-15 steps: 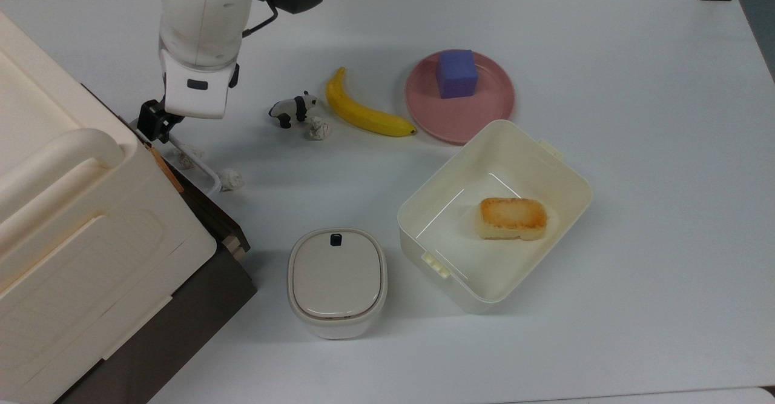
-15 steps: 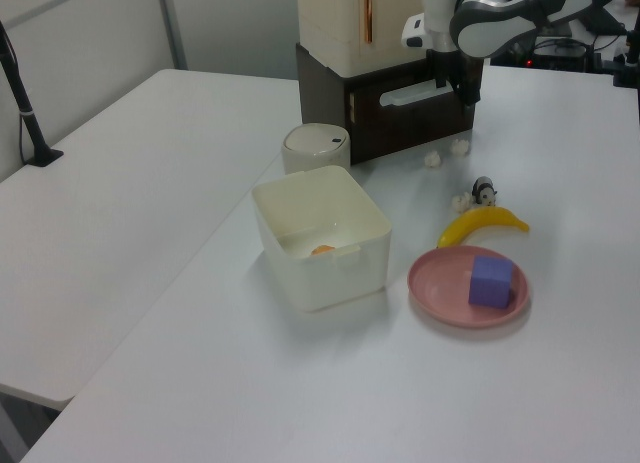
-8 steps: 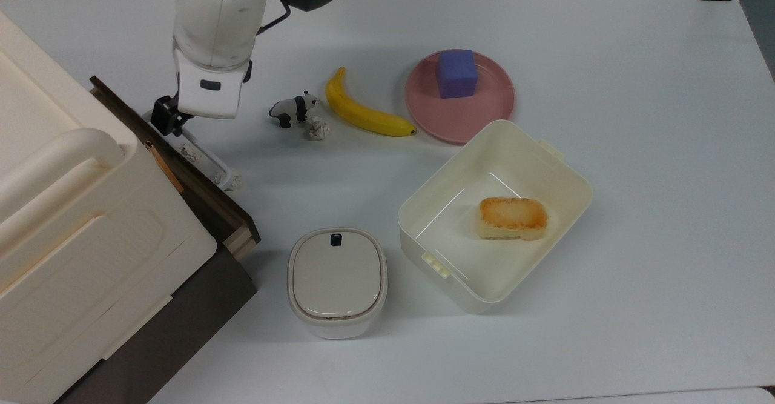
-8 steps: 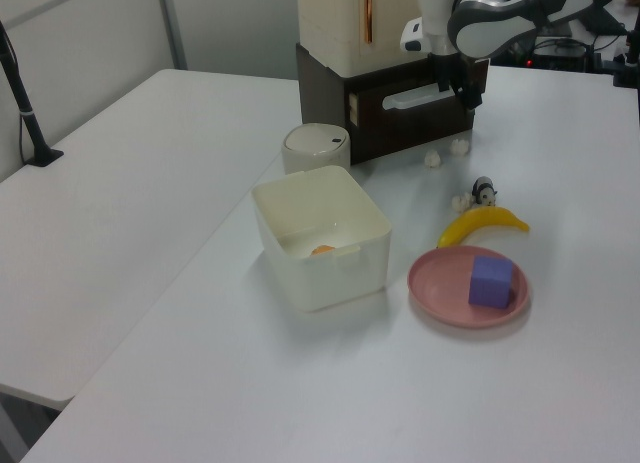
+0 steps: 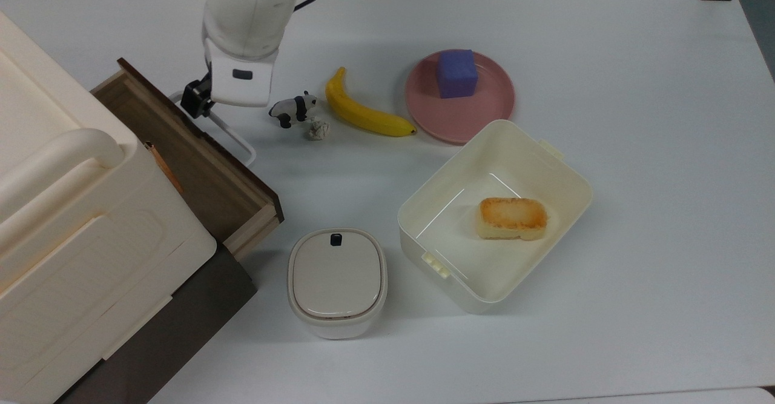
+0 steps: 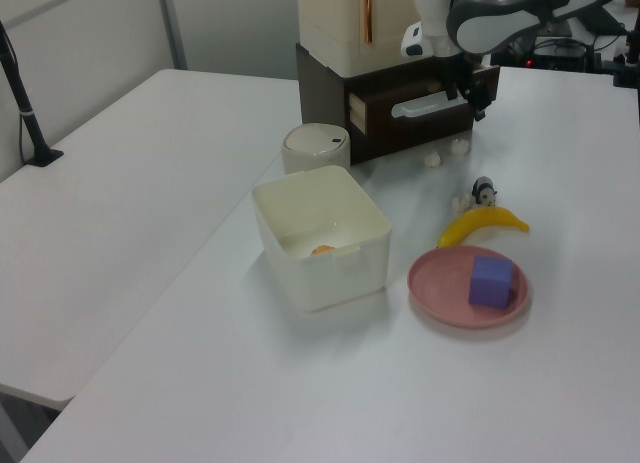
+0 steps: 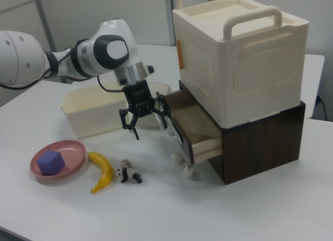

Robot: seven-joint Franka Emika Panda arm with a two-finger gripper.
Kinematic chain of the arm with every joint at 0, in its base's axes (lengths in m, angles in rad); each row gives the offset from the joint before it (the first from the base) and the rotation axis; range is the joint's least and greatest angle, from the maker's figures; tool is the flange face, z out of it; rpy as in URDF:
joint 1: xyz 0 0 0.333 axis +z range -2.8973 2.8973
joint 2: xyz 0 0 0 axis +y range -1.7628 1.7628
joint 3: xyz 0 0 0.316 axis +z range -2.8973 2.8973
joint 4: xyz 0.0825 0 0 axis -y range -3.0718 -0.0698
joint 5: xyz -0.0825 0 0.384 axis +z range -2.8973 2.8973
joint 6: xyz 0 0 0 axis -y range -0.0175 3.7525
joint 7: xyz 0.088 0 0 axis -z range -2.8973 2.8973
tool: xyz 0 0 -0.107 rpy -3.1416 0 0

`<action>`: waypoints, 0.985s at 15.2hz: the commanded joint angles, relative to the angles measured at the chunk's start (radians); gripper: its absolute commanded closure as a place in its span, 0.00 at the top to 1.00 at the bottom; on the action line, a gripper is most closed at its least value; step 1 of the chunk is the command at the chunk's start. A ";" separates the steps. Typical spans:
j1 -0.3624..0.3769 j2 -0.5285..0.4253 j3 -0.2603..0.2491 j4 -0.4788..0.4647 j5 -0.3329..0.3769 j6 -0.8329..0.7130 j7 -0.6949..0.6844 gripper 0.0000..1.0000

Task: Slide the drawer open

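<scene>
The drawer (image 5: 200, 168) stands pulled partway out of the dark cabinet (image 5: 200, 313) at the top view's left, its tan inside bare. Its dark front panel (image 6: 420, 118) carries a white loop handle (image 5: 233, 137) (image 7: 171, 131). My gripper (image 5: 195, 102) (image 7: 144, 118) is at the far end of that handle, pointing down. Its dark fingers are spread open, and one finger (image 7: 162, 111) sits against the handle's end. In the left view the gripper (image 6: 470, 91) hangs at the right end of the handle (image 6: 425, 105).
A big cream box (image 5: 72, 210) sits on the cabinet. Just beyond the drawer front lie crumpled paper balls (image 7: 186, 170), a toy panda (image 5: 293, 109) and a banana (image 5: 363, 114). A pink plate (image 5: 496, 113) holds a purple cube (image 5: 456, 72). An open tub (image 5: 545, 155) and a lidded container (image 5: 336, 280) stand near.
The drawer has slid out of the cabinet toward the top view's right, showing its inside. My gripper moved the same way with the handle.
</scene>
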 commanded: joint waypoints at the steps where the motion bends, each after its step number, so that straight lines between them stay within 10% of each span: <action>1: 0.008 -0.055 0.023 -0.024 0.025 -0.061 0.018 1.00; 6: -0.001 -0.070 0.039 -0.012 0.036 -0.087 0.018 1.00; 10: -0.039 -0.175 0.023 0.018 0.189 -0.162 0.036 1.00; 15: -0.048 -0.290 -0.009 0.025 0.343 -0.201 0.365 1.00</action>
